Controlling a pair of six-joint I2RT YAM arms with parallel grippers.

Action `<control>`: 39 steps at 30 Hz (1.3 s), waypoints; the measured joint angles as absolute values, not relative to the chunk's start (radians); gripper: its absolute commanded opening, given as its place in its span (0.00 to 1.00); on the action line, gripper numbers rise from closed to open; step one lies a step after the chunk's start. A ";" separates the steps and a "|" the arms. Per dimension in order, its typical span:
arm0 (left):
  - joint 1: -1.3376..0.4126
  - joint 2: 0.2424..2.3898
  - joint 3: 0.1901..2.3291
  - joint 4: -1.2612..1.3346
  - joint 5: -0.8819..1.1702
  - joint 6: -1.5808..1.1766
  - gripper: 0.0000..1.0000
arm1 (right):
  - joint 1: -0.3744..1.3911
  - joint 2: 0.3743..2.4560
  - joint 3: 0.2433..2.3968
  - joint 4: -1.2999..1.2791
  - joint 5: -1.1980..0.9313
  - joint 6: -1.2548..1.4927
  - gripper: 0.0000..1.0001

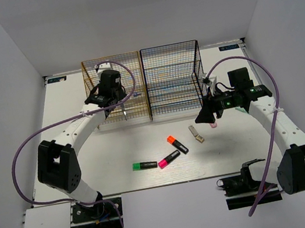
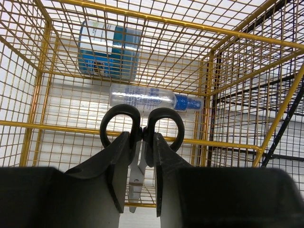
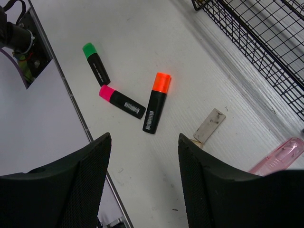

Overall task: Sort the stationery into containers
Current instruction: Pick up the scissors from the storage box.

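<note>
At the table's (image 1: 91,166) far edge, the left gripper (image 2: 142,138) pinched the scissors (image 2: 124,108) against the golden rack (image 2: 142,21); its bars fenced off a blue tub (image 2: 109,50) and a bottle (image 2: 142,97). Toward the near edge lay the green highlighter (image 3: 96,64), the pink highlighter (image 3: 121,101) and the orange highlighter (image 3: 156,102). The right gripper (image 3: 145,137) hung spread and empty beside the black rack (image 3: 266,42).

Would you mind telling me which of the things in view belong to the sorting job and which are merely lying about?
Job: scissors in the left gripper, blue tub, clear bottle, green highlighter, pink highlighter, orange highlighter, beige piece, pink piece, yellow rack, black rack.
Lying about: purple cables, part of the rig.
</note>
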State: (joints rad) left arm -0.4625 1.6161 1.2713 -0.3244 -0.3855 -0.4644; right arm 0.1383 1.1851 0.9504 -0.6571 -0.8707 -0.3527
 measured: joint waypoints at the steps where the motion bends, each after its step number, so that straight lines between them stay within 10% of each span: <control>1: -0.463 1.616 1.271 -0.321 -0.388 -0.463 0.25 | 0.139 1.185 0.950 -0.657 -0.871 -0.353 0.62; 39: -0.466 1.606 1.329 -0.307 -0.408 -0.424 0.17 | 0.137 1.185 0.950 -0.664 -0.875 -0.356 0.62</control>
State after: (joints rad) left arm -0.4664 1.6062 1.3289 -0.3069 -0.4084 -0.4236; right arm 0.1368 1.1851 0.9504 -0.6643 -0.8749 -0.3561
